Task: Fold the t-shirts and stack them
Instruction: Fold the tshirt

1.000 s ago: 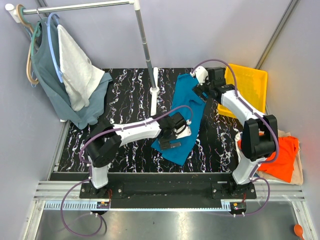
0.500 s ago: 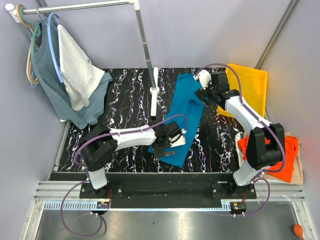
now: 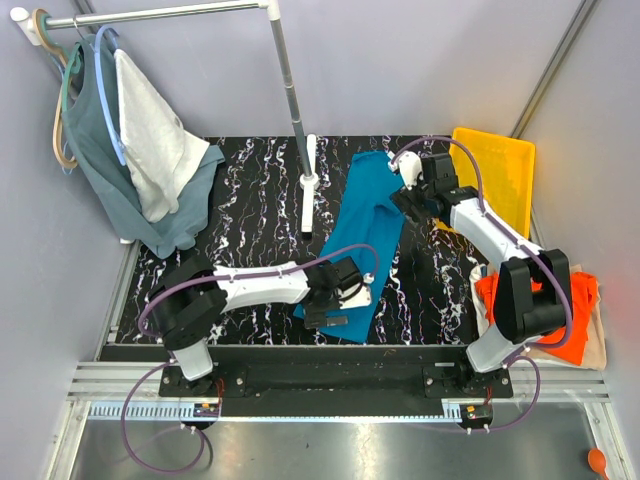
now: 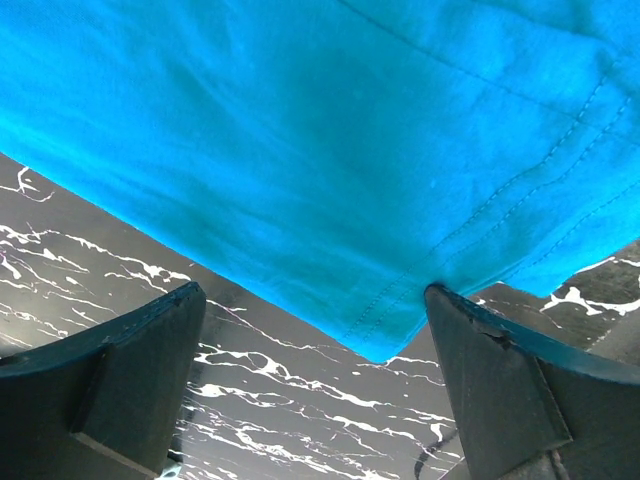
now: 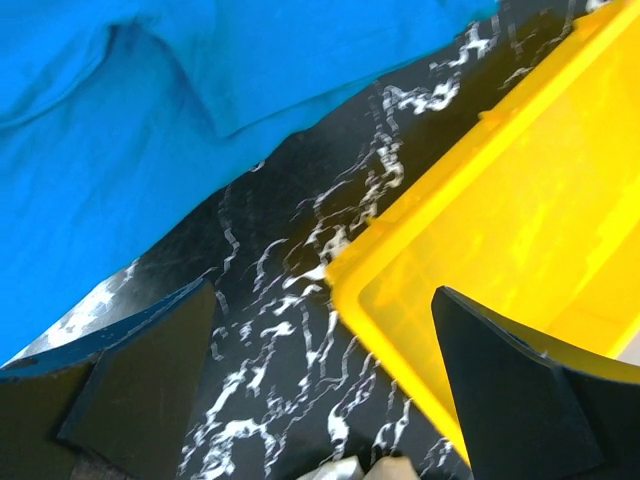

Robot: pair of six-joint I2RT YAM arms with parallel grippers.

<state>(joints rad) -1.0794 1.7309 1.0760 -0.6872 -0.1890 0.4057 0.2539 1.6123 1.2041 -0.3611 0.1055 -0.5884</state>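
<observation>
Your teal-blue t-shirt (image 3: 365, 235) lies spread flat, running diagonally across the middle of the black marbled bench (image 3: 250, 210). From overhead you also see the orange t-shirt (image 3: 570, 315) piled on a cream one (image 3: 600, 345) past the bench's right edge, which neither wrist camera catches. The left wrist view gives you the teal hem corner with its stitching, framed between the left fingers (image 4: 120, 380), which are spread wide with nothing in them. The right fingers (image 5: 140, 390), equally wide and empty, straddle bare bench between the shirt's edge and the yellow bin (image 5: 520, 200).
</observation>
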